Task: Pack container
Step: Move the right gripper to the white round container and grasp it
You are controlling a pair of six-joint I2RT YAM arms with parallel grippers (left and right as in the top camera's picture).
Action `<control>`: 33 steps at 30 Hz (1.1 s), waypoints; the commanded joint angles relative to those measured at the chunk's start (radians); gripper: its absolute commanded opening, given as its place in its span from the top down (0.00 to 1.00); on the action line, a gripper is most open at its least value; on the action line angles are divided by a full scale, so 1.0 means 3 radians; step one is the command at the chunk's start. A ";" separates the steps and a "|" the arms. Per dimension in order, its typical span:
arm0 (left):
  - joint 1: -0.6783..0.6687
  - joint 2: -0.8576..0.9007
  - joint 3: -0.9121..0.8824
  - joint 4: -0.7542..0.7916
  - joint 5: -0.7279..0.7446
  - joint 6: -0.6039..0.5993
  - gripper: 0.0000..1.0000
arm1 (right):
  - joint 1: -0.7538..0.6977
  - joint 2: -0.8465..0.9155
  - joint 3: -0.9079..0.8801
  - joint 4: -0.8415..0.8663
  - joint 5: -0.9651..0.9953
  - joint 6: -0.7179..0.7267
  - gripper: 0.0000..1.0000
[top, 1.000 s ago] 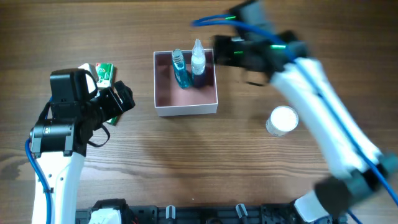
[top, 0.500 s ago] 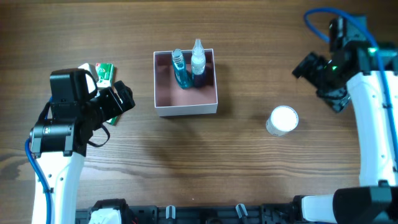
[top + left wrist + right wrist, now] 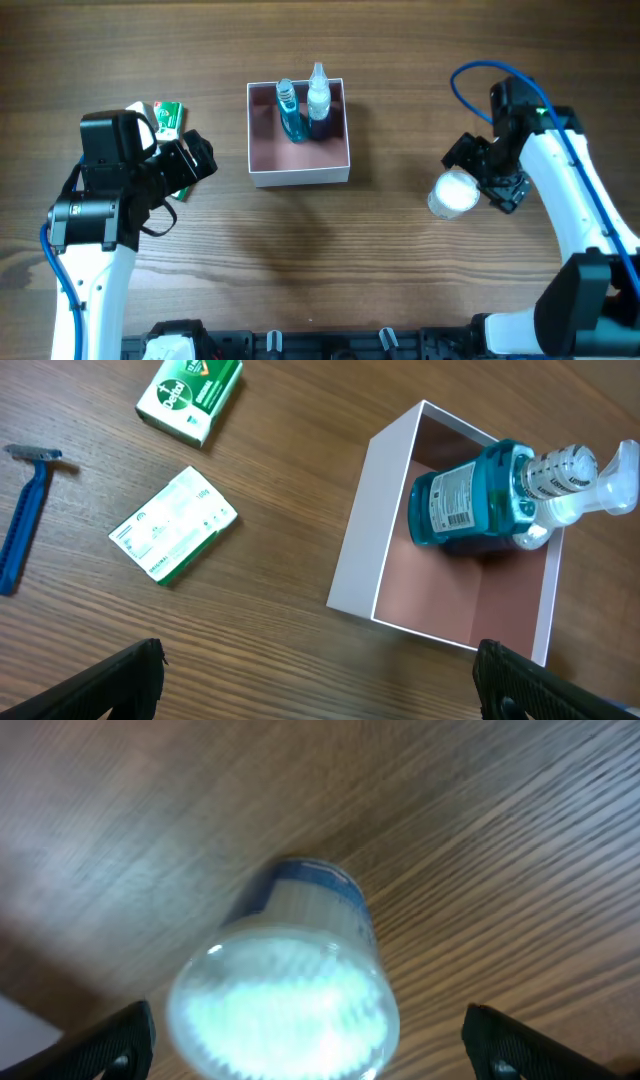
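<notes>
Lettering on blue bottle (image 3: 462,500) inside container (image 3: 358,540) is too small to read.

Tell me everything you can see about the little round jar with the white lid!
The jar is small and round, with a shiny white lid on top and a blue band around its pale side. It looks like plastic. It stands upright and closed on the wooden table, off to the right of the box and not touching it. The right hand hovers over it with its fingers spread wide on either side, not gripping it.
</notes>
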 commanded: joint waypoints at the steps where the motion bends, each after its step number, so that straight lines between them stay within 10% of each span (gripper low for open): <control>1: -0.0010 -0.0005 0.0066 0.0006 0.0052 0.0042 0.00 | 0.0000 0.0177 -0.0163 0.0170 -0.0062 -0.0121 0.00; 16: -0.0010 -0.0005 0.0065 0.0005 0.0051 0.0042 0.00 | 0.0018 0.0458 -0.0188 0.0355 -0.0187 -0.0219 0.01; 33: -0.0010 -0.0005 0.0065 0.0006 0.0052 0.0042 0.00 | 0.0018 0.0458 -0.0188 0.0351 -0.0273 -0.0219 0.31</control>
